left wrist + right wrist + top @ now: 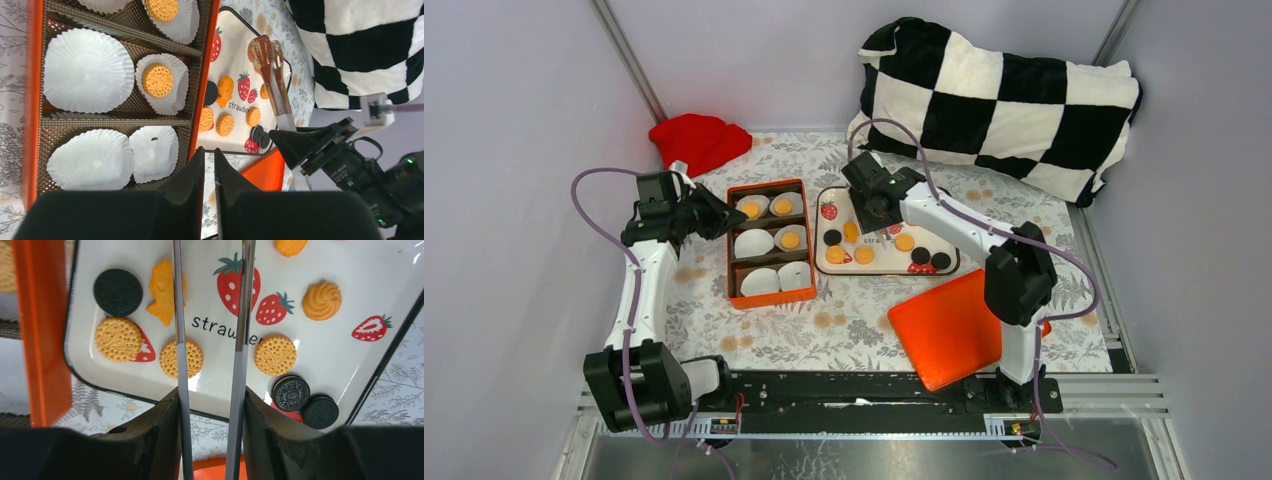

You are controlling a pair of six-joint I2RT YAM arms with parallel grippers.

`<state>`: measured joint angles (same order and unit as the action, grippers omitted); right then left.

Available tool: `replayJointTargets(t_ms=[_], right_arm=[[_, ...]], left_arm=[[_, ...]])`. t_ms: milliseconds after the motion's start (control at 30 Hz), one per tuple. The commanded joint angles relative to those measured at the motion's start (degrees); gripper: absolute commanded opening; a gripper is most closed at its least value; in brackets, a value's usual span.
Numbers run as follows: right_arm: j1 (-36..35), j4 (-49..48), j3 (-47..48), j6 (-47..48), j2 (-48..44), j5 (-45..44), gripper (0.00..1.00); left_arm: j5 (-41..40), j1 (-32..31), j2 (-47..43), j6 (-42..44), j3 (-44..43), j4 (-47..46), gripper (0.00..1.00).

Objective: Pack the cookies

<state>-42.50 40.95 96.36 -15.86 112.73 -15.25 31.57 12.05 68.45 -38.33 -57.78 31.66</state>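
Note:
A white strawberry tray [320,355] holds loose cookies: round orange ones [118,339] [274,355], black ones [118,292] [290,393], a fish-shaped one and a swirl. My right gripper [211,395] is shut on metal tongs [240,365]. Their two arms reach out over the tray, and the tips leave the top of this view. The orange box [770,296] left of the tray [879,262] has white liners, three with an orange cookie [157,80]. My left gripper [209,152] hovers by the box [32,100], its jaws a thin slit apart with nothing between them.
An orange lid [944,330] lies at the near right by the right arm's base. A black-and-white checkered pillow [999,100] fills the back right and a red cloth [699,140] lies at the back left. Grey walls close in the floral tablecloth.

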Motion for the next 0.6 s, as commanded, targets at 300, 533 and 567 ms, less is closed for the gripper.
replayJointTargets(t_ms=[300, 533, 567], right_arm=[[-7.1, 3.2, 9.6, 2.7, -4.0, 4.6, 0.0], [-18.0, 6.2, 23.0, 4.1, 5.5, 8.0, 0.0], [-18.7, 6.5, 24.5, 3.7, 6.8, 8.9, 0.0]], left_arm=[[0.5, 0.7, -0.4, -1.6, -3.1, -0.1, 0.14], [-0.9, 8.8, 4.0, -4.9, -9.0, 1.2, 0.14], [0.5, 10.0, 4.8, -5.3, -8.9, 0.6, 0.14]])
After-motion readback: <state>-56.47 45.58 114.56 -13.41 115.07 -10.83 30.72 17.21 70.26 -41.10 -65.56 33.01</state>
